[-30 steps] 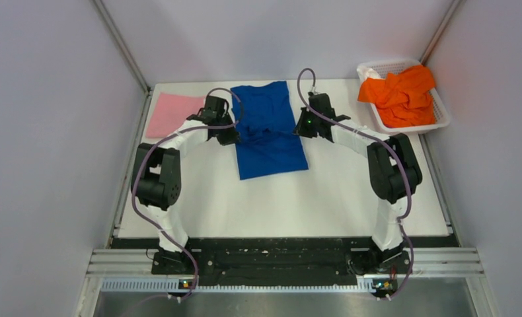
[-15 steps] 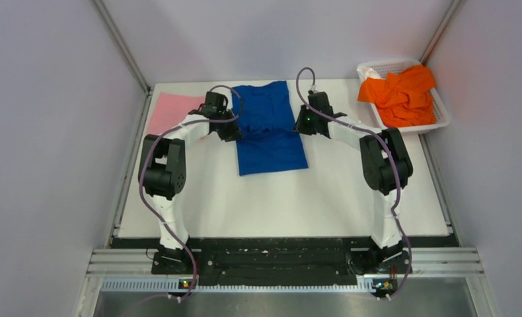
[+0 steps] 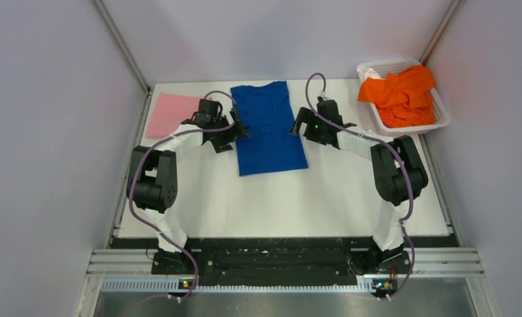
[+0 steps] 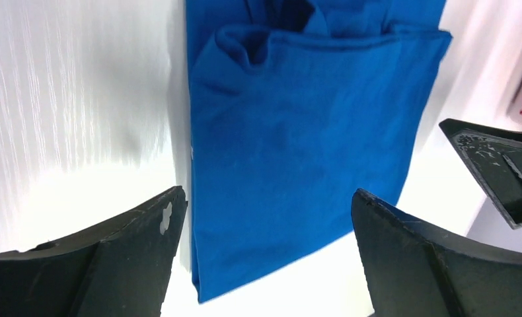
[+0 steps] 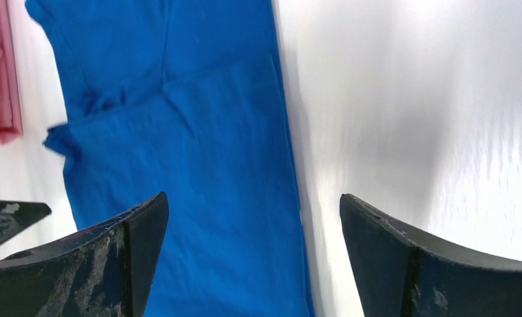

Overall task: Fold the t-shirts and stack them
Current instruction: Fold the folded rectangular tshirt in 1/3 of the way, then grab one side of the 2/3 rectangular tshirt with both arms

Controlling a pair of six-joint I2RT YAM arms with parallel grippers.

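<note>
**Blue tee folded to a strip; both grippers open at its long edges**

The royal-blue t-shirt [image 3: 269, 129] lies flat at the far middle of the table [image 3: 278, 205], folded lengthwise into a narrow strip. No print is visible on it.

The left gripper [image 3: 232, 132] sits at the strip's left edge and the right gripper [image 3: 299, 124] at its right edge. Both have their jaws spread wide and hold nothing. Judgement: this mirrored placement comes from a paired crosswise fold of one end to the strip's middle, which has just been let go.

The pink t-shirt [image 3: 172, 113] lies folded at the far left, probably the base of the stack. The orange t-shirt [image 3: 400, 96] is crumpled in the white mesh basket [image 3: 443, 122], unfolded.

- **Top view only:** the whole layout, including the basket.
- **Left wrist only:** doubled cloth and a puckered tuck at the middle of the strip [image 4: 298, 145].
- **Right wrist only:** the pink tee's folded edge [image 5: 0, 72] near the blue, and a straight right border.
</note>
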